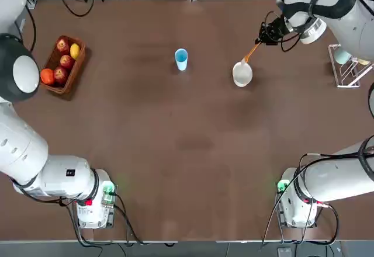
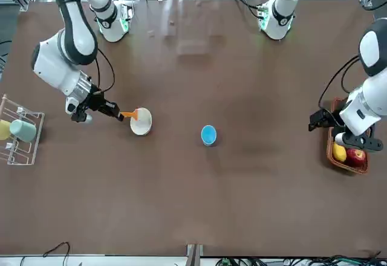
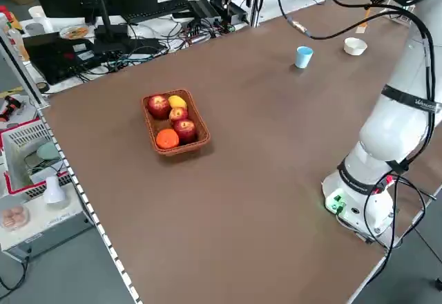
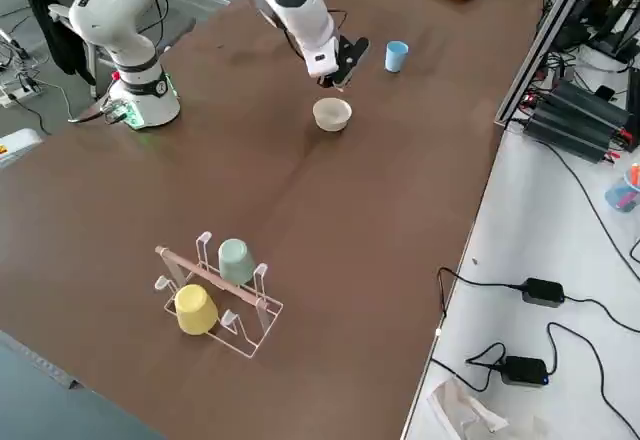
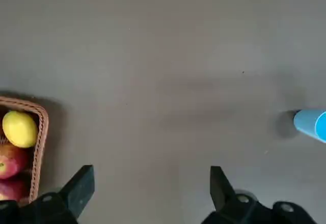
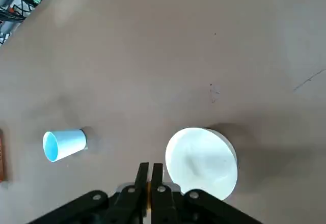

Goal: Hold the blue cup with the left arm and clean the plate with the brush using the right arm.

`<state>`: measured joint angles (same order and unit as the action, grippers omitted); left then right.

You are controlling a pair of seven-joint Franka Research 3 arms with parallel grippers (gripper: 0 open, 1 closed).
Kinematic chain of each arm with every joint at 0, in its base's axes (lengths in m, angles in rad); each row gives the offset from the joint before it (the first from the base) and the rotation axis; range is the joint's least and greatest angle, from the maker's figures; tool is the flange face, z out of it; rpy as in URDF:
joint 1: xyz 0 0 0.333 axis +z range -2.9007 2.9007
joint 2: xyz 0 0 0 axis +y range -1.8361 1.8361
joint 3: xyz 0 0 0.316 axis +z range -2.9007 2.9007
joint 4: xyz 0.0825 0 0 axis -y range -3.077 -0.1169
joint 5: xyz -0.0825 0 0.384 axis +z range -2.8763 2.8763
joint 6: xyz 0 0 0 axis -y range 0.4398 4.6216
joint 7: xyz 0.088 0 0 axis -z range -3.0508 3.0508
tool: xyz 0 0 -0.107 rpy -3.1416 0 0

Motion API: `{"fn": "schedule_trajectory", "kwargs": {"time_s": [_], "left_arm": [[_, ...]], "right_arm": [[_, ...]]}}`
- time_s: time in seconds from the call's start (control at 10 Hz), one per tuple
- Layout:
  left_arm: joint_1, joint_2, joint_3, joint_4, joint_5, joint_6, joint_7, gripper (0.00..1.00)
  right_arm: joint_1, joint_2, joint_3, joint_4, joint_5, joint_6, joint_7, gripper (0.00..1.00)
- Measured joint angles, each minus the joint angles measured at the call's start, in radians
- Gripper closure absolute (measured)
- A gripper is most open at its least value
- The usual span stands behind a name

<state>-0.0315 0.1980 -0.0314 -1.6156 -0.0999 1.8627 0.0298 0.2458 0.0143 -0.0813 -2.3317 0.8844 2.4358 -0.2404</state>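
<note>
The plate (image 1: 242, 73) sits on the table (image 1: 193, 152) just beside the right gripper (image 1: 270, 34), whose fingers are clenched on the orange brush (image 1: 251, 52), the brush slanting down so its tip reaches the plate's rim (whether it touches cannot be told). The blue cup (image 1: 181, 59) stands upright by itself left of the plate in the top view, well apart from the left gripper (image 2: 320, 120), which hangs with jaws spread wide and empty beside the basket (image 1: 75, 70). That basket holds red apples (image 1: 62, 62), a lemon (image 1: 75, 50) and an orange (image 1: 47, 76), while a wire rack (image 4: 225, 305) at the table's right edge carries a yellow cup (image 4: 195, 310) and a green cup (image 4: 236, 258).
</note>
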Motion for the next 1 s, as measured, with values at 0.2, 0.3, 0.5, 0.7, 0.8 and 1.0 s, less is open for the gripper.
{"fn": "schedule_trajectory", "kwargs": {"time_s": [0.2, 0.3, 0.5, 0.7, 0.8, 1.0], "left_arm": [[-0.018, -0.027, -0.002, 0.004, 0.003, -0.024, -0.089, 0.0], [-0.013, -0.04, 0.0, 0.014, 0.004, -0.047, -0.103, 0.0], [-0.001, -0.052, 0.01, 0.043, 0.004, -0.075, -0.103, 0.0], [0.019, -0.053, 0.012, 0.084, 0.005, -0.103, -0.102, 0.0], [0.03, -0.053, 0.012, 0.107, 0.005, -0.135, -0.101, 0.0], [0.043, -0.054, 0.012, 0.145, 0.005, -0.169, -0.099, 0.0]], "right_arm": [[-0.025, 0.006, -0.001, -0.012, 0.047, -0.005, -0.068, 0.95], [-0.033, 0.013, -0.001, -0.013, 0.093, -0.014, -0.116, 0.95], [-0.05, 0.037, -0.001, -0.017, 0.178, -0.031, -0.211, 0.95], [-0.066, 0.07, -0.001, -0.023, 0.286, -0.036, -0.309, 0.95], [-0.071, 0.086, -0.001, -0.025, 0.337, -0.038, -0.353, 0.95], [-0.073, 0.105, -0.001, -0.029, 0.39, -0.038, -0.399, 0.95]]}}
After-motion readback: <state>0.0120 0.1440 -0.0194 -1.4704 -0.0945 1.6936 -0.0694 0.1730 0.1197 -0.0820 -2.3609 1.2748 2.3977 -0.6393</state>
